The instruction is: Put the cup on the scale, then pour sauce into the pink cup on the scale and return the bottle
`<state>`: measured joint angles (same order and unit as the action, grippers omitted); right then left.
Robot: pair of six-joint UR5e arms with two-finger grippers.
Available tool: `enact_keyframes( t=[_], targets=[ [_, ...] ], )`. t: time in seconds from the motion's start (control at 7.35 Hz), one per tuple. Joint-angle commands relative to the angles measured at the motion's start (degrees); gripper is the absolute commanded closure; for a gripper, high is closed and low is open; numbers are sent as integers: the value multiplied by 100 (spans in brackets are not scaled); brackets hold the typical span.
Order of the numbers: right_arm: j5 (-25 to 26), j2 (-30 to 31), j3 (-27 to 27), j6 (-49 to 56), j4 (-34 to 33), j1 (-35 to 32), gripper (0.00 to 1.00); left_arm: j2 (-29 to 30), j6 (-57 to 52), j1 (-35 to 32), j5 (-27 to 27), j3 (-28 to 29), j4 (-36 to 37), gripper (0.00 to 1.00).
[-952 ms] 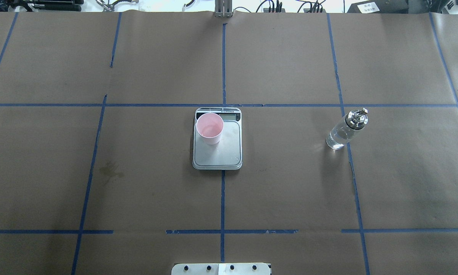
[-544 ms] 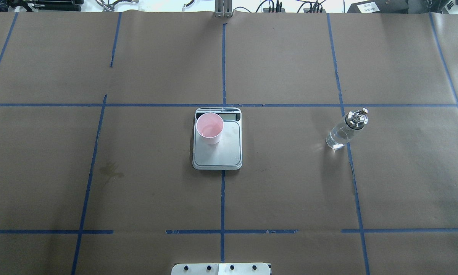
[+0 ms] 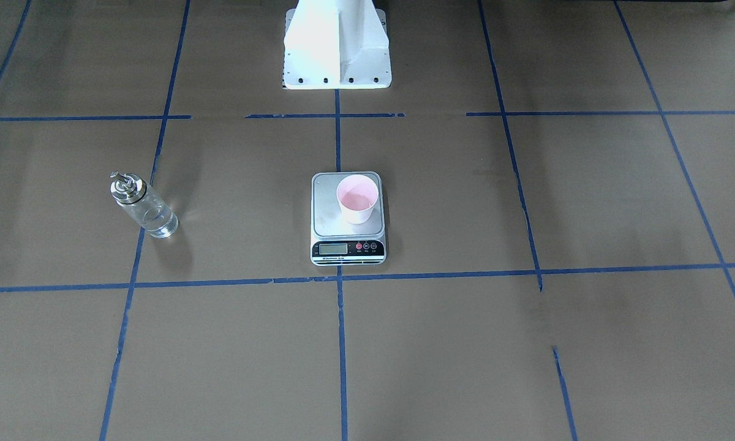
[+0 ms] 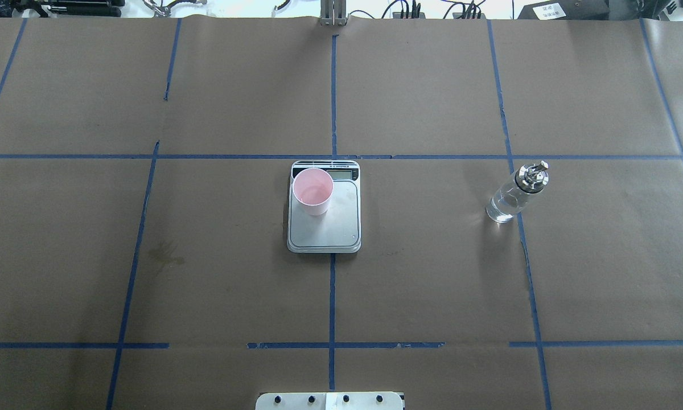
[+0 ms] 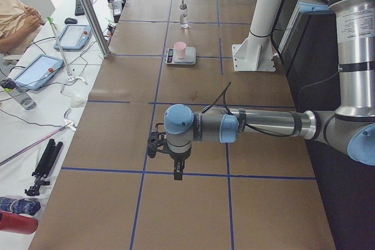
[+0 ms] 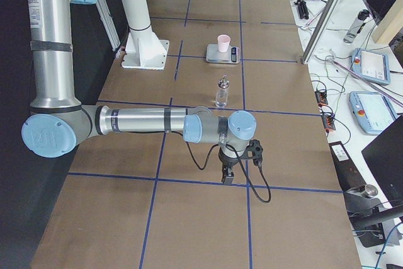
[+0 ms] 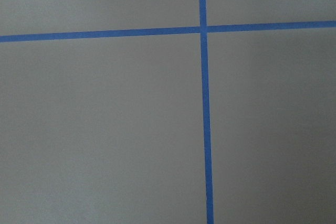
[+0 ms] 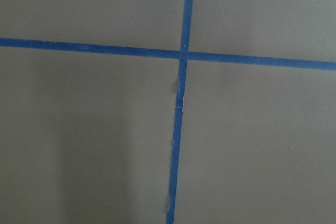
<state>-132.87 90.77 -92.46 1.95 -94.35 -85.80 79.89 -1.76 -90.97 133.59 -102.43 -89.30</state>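
While the cup (image 4: 313,192) sits on the scale (image 4: 331,230) beside its display and the bottle (image 4: 509,199) stands upright well apart on the tabletop (image 4: 432,285), the task looks finished. The cup possibly holds liquid. The left claw (image 5: 177,171) and right claw (image 6: 227,177) hang far off, and I cannot tell their spread. No further move seems needed.

Pink cup (image 4: 313,191) upright on steel scale (image 4: 333,230); glass bottle (image 4: 512,193) apart.
Cup off-centre, toward plate's left, by the display end. Bottle upright on table (image 4: 432,285), well right of scale, metal spout up, clear sauce (image 4: 502,206) inside.
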Motion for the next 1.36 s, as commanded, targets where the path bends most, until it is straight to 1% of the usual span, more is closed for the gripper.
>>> enact_keyframes(
  t=[0.0,0.14,1.22],
  targets=[
    [32,81,-167,33,-22,-33,0,0,0,0,0,4,0,0],
    [15,133,-254,33,-14,-25,0,9,9,0,9,-5,0,0],
    [50,195,-290,33,22,-24,0,132,44,9,-53,47,-9,0]
  ],
)
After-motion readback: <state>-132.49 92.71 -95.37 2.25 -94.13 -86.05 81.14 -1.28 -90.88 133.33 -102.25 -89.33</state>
